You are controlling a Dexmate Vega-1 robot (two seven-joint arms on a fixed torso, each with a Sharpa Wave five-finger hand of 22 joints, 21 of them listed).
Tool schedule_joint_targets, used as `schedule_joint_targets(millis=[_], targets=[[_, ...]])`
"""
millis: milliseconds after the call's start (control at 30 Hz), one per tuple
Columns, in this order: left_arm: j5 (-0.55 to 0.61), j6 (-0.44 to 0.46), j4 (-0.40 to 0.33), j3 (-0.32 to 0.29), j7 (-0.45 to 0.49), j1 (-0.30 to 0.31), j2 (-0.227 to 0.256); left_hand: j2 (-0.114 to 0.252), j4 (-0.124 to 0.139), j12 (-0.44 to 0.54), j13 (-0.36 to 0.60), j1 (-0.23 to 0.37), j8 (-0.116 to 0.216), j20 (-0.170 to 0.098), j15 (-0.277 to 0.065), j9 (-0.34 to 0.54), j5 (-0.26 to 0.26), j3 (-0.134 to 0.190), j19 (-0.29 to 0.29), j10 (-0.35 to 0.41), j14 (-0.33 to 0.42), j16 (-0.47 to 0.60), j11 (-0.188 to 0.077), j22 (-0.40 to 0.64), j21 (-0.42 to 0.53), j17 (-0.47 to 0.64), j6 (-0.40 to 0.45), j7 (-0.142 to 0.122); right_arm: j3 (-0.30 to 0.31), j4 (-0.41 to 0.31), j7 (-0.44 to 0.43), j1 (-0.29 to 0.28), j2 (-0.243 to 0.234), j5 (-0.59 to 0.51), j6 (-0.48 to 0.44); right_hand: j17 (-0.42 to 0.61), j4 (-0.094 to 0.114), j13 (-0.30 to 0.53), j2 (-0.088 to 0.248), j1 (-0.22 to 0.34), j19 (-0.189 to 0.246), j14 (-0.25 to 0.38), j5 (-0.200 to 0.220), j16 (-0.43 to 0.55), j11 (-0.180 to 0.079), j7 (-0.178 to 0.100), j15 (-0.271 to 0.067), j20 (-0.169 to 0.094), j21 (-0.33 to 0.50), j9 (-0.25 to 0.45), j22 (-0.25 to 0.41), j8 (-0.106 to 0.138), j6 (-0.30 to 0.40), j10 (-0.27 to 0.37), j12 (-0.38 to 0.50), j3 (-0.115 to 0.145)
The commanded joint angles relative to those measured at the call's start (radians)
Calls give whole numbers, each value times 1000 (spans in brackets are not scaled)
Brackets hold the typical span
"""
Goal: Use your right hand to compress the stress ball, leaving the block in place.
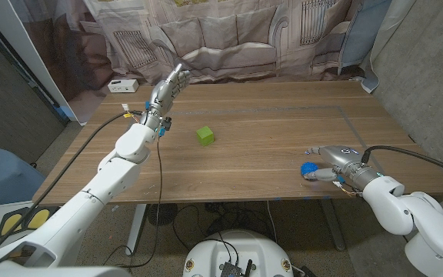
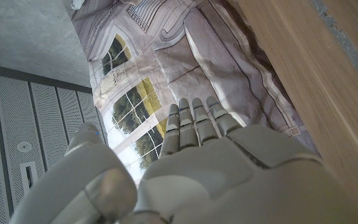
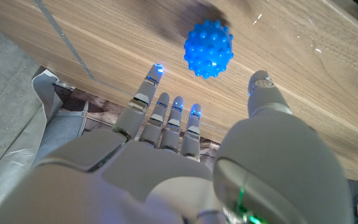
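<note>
Both arms are wearing smooth white rounded shells. Left hand (image 1: 165, 90) is showing grey segmented fingers, with coloured wires bunching at its wrist and a black cable trailing down. Right hand (image 1: 334, 164) is grey too, a green light glowing at its wrist, black cable trailing.

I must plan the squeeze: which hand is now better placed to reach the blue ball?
The right hand. Its open fingers are right next to the ball, near the table's front edge. The left hand is raised far across the table, beyond the green block.
</note>
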Motion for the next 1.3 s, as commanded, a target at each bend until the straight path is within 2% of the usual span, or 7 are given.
schedule_joint_targets(millis=[33,333,433,533,733,1067,1300], targets=[[-6,0,-14,-4,-4,10,3,9,-6,-6,3,-3,7,4,-1,4,-3,5,2,8,3,-1,-2,5,-3,3,8,2,-48,1,17,37,-60,8,-38,1,2,2,4,15,7,9,1,-3,-4,1,5,10,-2,3,1,2,9,-14,-4,7],[2,-3,-34,-13,11,31,10,9,-7,-6,3,-3,7,5,-2,4,-3,5,2,9,5,0,-4,5,-2,3,10,0,-51,9,-4,31,-86,33,-51,1,-1,2,11,34,27,13,2,-4,7,14,3,13,-3,3,1,-8,-4,-24,-12,14],[2,-3,-38,-16,15,37,9,10,-8,-6,3,-3,7,5,-2,4,-3,5,2,9,6,0,-5,5,-3,3,10,-1,-52,16,-32,27,-87,44,-44,1,0,1,8,38,42,15,1,-5,0,-8,-5,16,-4,3,1,-2,22,-8,-8,13],[5,-1,-43,-19,22,43,11,10,-8,-6,3,-4,7,6,-2,4,-3,5,1,10,5,0,-7,6,-3,3,11,-2,-62,22,-48,29,-91,47,-46,1,-1,1,9,44,43,12,0,-8,-10,-14,-7,22,-7,3,1,1,34,-3,-8,14],[6,1,-47,-21,25,48,12,10,-8,-7,3,-4,7,6,-4,4,-3,5,1,10,4,-1,-7,6,-3,3,12,-3,-96,34,-63,53,-107,49,-64,2,1,1,10,48,40,3,0,-12,-11,-14,-6,25,-13,3,1,-5,28,-16,-15,14],[-8,4,-30,-14,6,39,9,11,-10,-7,3,-4,7,6,-4,4,-3,6,1,11,3,-2,-9,6,-3,3,14,-3,-149,71,-97,101,-133,96,-72,-3,-18,0,4,102,48,11,3,-16,-22,-17,-17,23,-20,2,1,-10,33,-13,-18,27],[-13,3,-13,-7,-4,29,4,12,-10,-7,3,-4,6,7,-3,4,-3,6,0,12,2,-2,-11,6,-3,3,14,-3,-190,73,-120,132,-154,112,-99,-3,-15,0,3,107,48,12,3,-16,-20,-16,-16,22,-22,3,1,-13,29,-13,-18,27]])
